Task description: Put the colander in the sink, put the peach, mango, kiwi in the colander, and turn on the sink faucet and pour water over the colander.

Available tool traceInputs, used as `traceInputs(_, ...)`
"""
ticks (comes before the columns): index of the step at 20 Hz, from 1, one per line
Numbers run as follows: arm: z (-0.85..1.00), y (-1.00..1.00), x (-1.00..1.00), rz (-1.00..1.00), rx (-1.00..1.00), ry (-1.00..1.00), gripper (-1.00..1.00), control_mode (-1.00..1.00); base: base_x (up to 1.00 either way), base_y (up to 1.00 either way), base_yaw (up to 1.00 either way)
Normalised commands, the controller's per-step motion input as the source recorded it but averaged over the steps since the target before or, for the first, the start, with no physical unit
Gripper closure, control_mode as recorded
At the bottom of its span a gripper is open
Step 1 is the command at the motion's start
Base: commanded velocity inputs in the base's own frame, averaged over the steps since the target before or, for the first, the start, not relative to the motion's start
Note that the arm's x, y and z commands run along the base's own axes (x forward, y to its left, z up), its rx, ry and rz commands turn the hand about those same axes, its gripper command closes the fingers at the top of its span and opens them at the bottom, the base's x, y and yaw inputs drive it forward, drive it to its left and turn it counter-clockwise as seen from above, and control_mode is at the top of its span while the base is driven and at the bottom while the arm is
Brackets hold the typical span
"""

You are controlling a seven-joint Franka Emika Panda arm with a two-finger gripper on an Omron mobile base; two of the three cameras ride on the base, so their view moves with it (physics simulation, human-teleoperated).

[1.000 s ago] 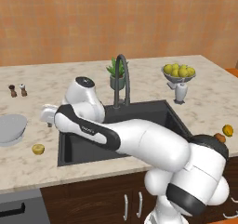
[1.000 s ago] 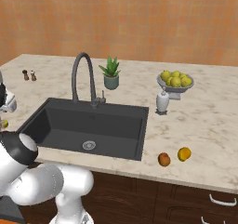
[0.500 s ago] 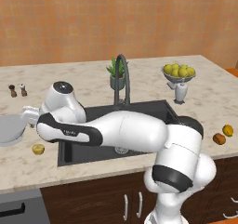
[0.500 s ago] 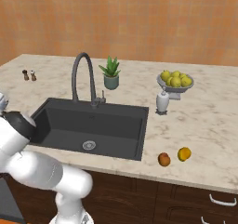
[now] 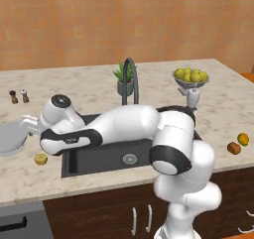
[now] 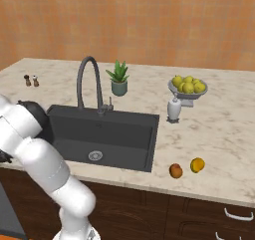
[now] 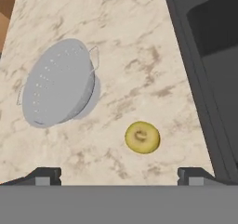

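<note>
Your colander (image 7: pixel 59 82) is a shallow, round, pale grey bowl dotted with rows of small holes, with thin wire handles at opposite sides of its rim; it sits upright on the desk (image 7: pixel 130 46), to the left of the sink (image 5: pixel 106 156) and well apart from its edge. Just beside it, between colander and sink, you can see the kiwi (image 7: pixel 142 137), a cut half lying face up, yellow-green with a paler core. The desk is beige marble with brown veining, over dark wood cabinets, backed by an orange-brown wall. The sink is a dark grey rectangular basin with a small steel drain, and the sink faucet (image 6: pixel 88 83) arches over its back rim beside a potted plant (image 6: pixel 118 78). Further right you have a footed bowl of yellow fruit (image 6: pixel 188 87), a small white bottle (image 6: pixel 173 108), and two fruits near the front edge, one reddish-brown (image 6: pixel 175 171) and one orange-yellow (image 6: pixel 197 164). Two small shakers (image 5: pixel 18 96) stand at the far left. The jaws (image 7: pixel 120 174) stand wide open and hold nothing; they hover above the desk, with the kiwi lying beyond them and the colander off to one side, untouched.
</note>
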Motion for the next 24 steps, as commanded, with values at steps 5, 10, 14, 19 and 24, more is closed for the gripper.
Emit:
traceInputs(5,-0.13,0.44,0.43,-0.08,0.0,0.15,-1.0,-1.0,0.0,0.0,0.0)
traceInputs(10,0.0,0.36,0.44,-0.05,0.0,0.11,-1.0,-1.0,0.0,0.0,0.0)
traceInputs(14,0.0,0.38,0.29,-0.02,0.0,0.01,-1.0,-1.0,0.0,0.0,0.0)
traceInputs(19,0.0,0.54,0.12,-0.02,0.0,0.0,-1.0,-1.0,0.0,0.0,0.0)
traceInputs(24,0.0,0.42,0.21,-0.01,0.03,0.0,-1.0,-1.0,0.0,0.0,0.0)
